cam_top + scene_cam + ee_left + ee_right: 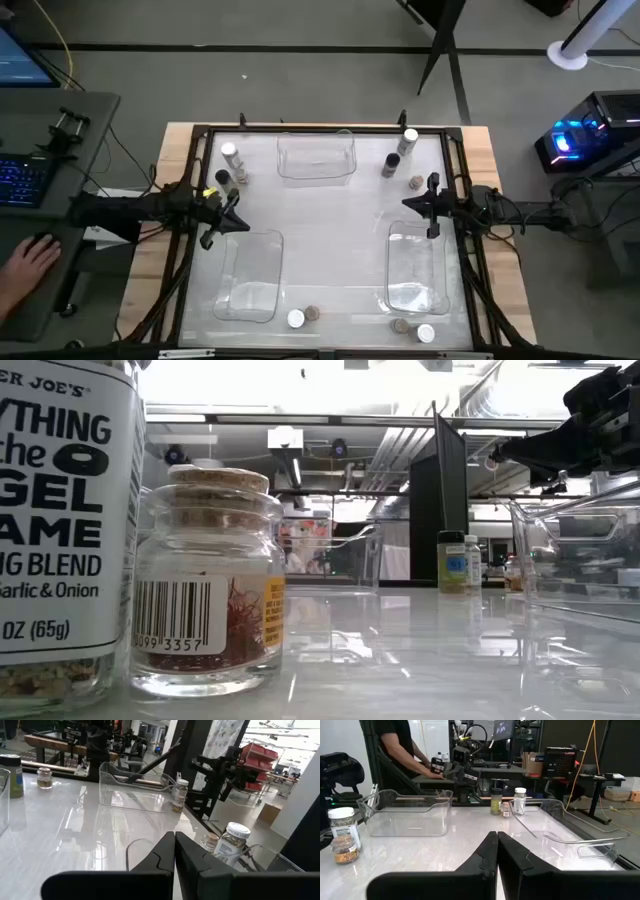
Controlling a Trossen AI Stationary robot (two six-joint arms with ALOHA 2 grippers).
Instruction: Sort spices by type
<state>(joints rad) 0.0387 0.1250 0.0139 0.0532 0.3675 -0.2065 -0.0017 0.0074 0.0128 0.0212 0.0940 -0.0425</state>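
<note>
Jars stood in small groups at the table's edges, and all three clear bins (316, 160) were empty. I worried about the tall jar (62, 510) touching the cork-lid saffron jar (208, 585); grabbing one could tip the other. Its label read "GEL", "BLEND", "Garlic & Onion". My left gripper (240, 222) and right gripper (408, 203) hung pinched tight, holding nothing. Farther off, more jars (406, 142) waited.

Closed right claw (496, 851) above table (445, 847)
</note>
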